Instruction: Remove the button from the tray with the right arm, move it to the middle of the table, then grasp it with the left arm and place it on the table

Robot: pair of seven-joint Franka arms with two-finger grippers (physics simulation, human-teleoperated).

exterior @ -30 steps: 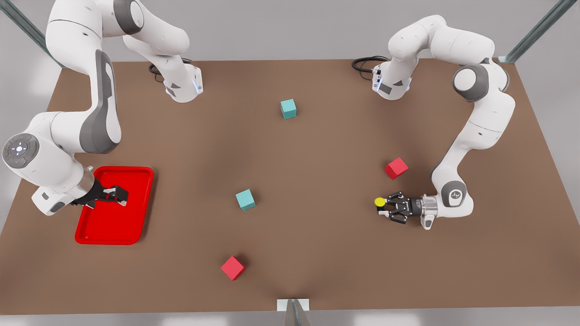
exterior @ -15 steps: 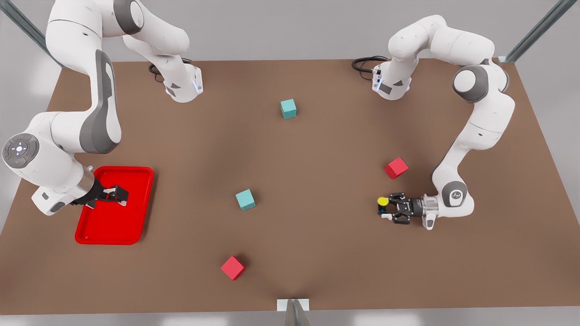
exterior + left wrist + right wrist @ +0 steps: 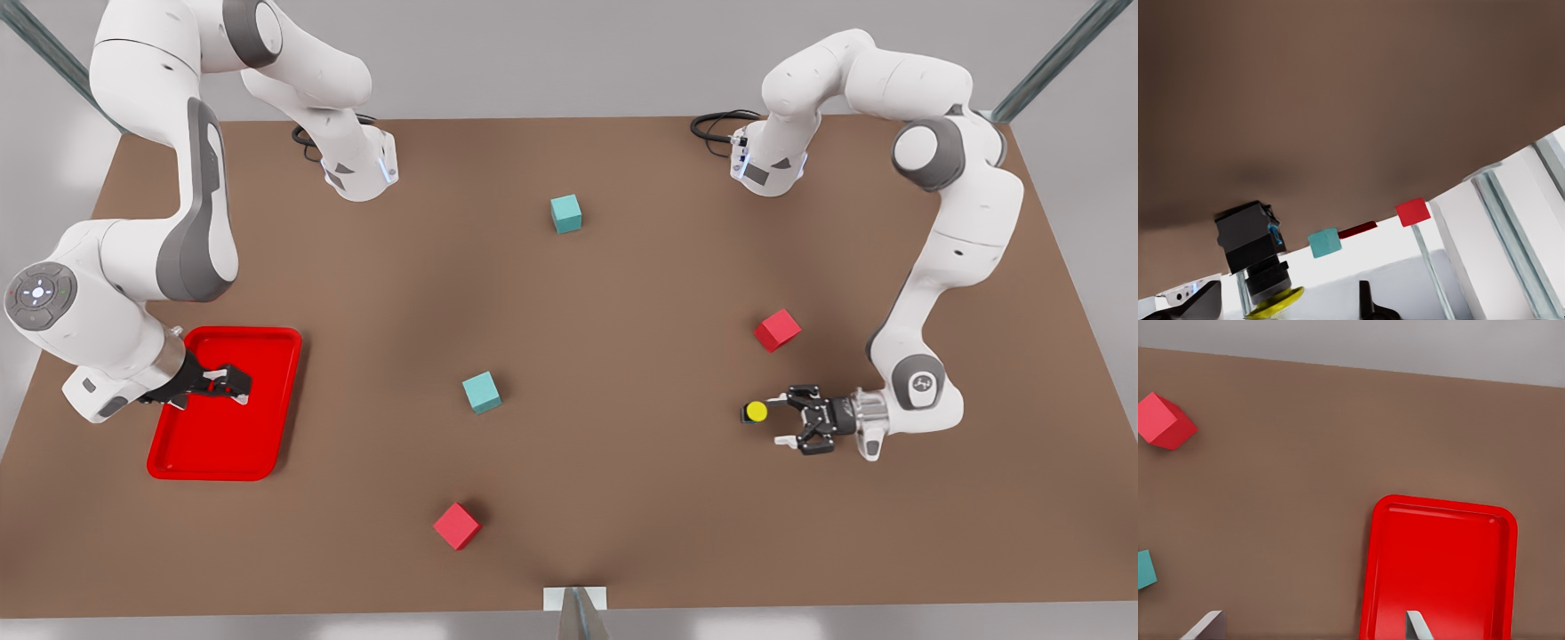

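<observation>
- Yellow on top and dark underneath, the button [image 3: 756, 412] stands on the brown table [image 3: 622, 311] toward the front view's right, below the nearer red cube [image 3: 777, 330] in that view.
- The left gripper [image 3: 784, 420] sits just beside the button on the side toward the front view's right. Its jaws are spread apart and hold nothing; the button is free in front of the fingertips, resting on the table.
- In the left wrist view the button [image 3: 1255, 257] is close up: a black boxy base against the tabletop with the yellow cap at the far end of it, clear of the fingers.
- Beyond it in that view are a teal cube [image 3: 1324, 243], a thin strip of the red tray [image 3: 1357, 230] and a red cube [image 3: 1413, 212].
- The right gripper [image 3: 236, 384] waits above the tray [image 3: 276, 356] at the front view's left. Its jaws stand apart with nothing between them.
- In the right wrist view the tray [image 3: 1441, 520] lies flat on the table with its raised rim and rounded corners showing, and the gripper's two light fingertips [image 3: 1205, 627] straddle the tray's edge.
- A teal cube [image 3: 481, 392] lies near the table's middle, a second teal cube [image 3: 565, 213] farther back, and a second red cube [image 3: 457, 525] nearer the front edge. All four cubes are well apart from the button and the tray.
</observation>
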